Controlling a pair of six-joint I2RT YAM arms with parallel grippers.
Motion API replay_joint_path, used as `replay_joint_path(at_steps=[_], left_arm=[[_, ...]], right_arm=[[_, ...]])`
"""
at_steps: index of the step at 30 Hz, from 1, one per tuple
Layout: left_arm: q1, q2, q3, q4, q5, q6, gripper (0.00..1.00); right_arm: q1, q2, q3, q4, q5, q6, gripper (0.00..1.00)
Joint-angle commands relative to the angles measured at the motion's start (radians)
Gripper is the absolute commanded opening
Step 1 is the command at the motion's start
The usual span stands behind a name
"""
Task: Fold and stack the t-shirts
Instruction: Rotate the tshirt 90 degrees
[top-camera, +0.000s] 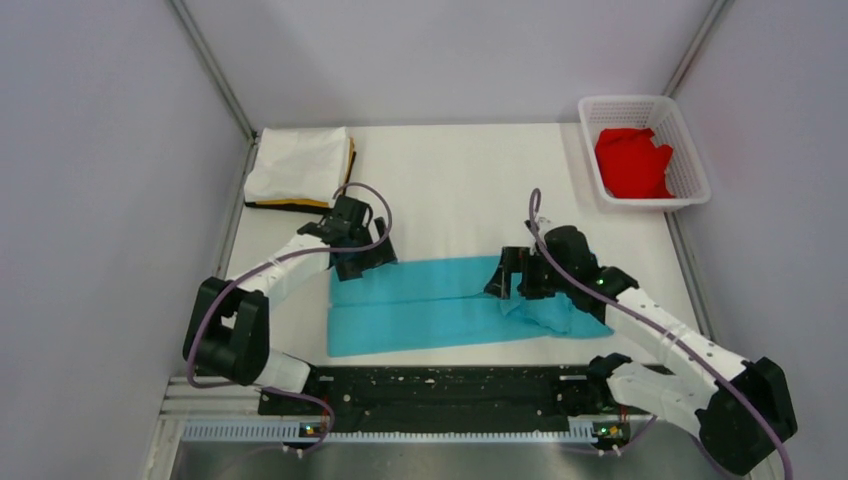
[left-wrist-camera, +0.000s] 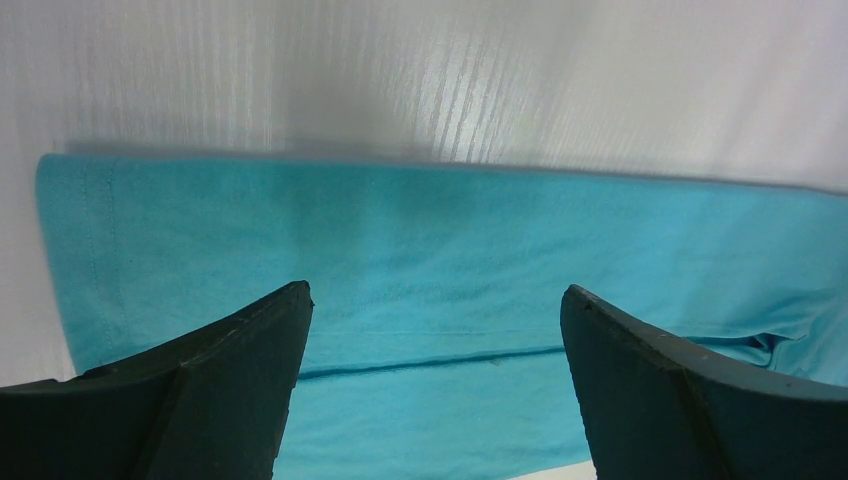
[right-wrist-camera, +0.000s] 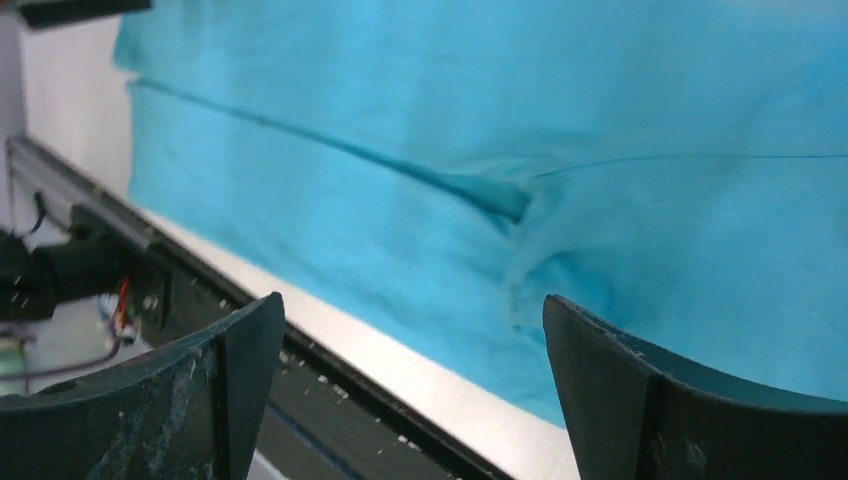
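Our left hand (left-wrist-camera: 435, 297) and right hand (right-wrist-camera: 415, 305) are both released, above the turquoise t-shirt (top-camera: 430, 312), which lies folded long by the near edge of the desk (top-camera: 450, 190). Its right end is bunched (a sleeve, we think); if we pinch only the top layer there, the fold may open crooked.

The turquoise t-shirt (top-camera: 430, 305) is soft matt knit cloth, the basket (top-camera: 690, 165) glossy white plastic lattice.
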Motion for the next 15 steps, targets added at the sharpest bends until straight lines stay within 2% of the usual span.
replay_joint_path(at_steps=[1, 3, 9, 15], left_arm=[[-0.006, 0.010, 0.039, 0.023, 0.005, 0.018, 0.99], [-0.004, 0.012, 0.041, 0.019, 0.003, 0.020, 0.99], [-0.005, 0.010, 0.037, 0.009, -0.010, 0.019, 0.99], [-0.005, 0.013, 0.029, 0.008, -0.011, 0.016, 0.99]], right_arm=[[-0.050, 0.054, 0.057, -0.080, 0.236, -0.025, 0.99], [-0.050, 0.101, 0.061, -0.068, 0.228, -0.035, 0.99], [-0.038, 0.214, 0.036, 0.050, 0.044, -0.061, 0.99], [0.082, 0.278, 0.038, 0.114, 0.012, -0.045, 0.99]])
